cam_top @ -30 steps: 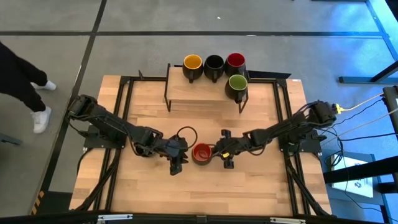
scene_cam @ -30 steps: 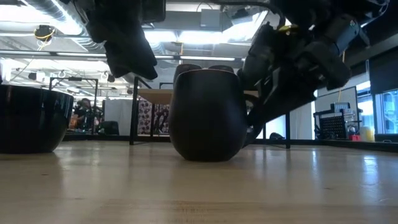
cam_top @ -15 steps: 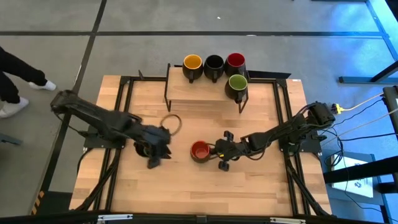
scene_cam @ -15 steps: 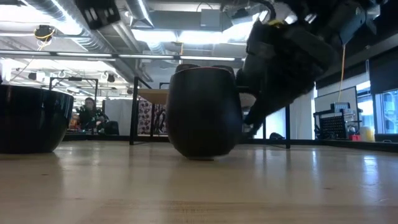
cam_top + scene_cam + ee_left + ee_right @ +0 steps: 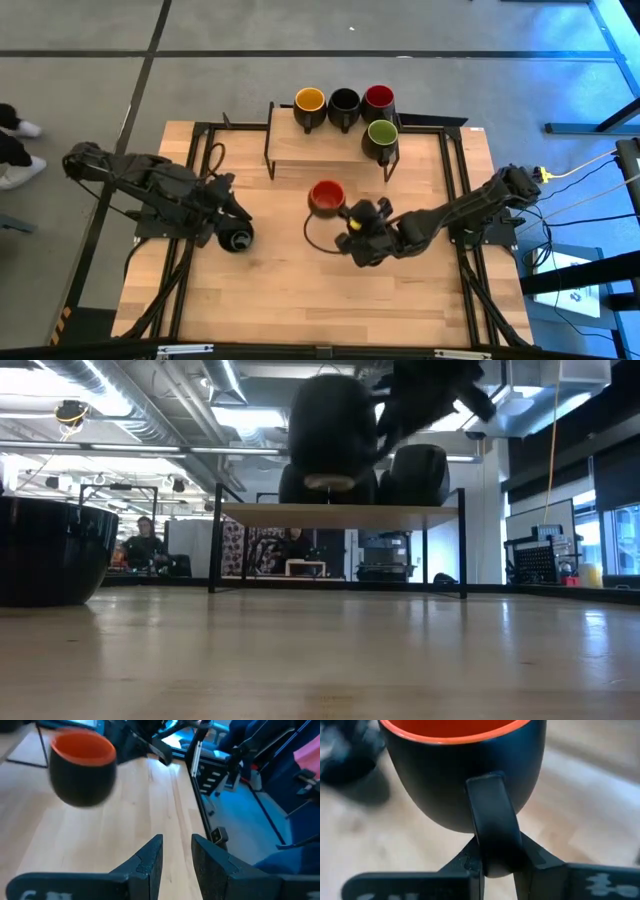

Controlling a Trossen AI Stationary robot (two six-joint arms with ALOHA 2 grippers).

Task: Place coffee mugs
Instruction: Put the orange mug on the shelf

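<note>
Red mug up in the air

The right gripper has its fingers pinched on the handle of the red-lined mug, holding it above the table, near the rack. The left gripper sits slightly open, empty, high above the table.

In the left wrist view, the left gripper had its two dark fingers close together with a narrow gap, holding nothing. Beyond them, a dark mug with red inside hung above the wooden table. A dark arm reached behind it.
</note>
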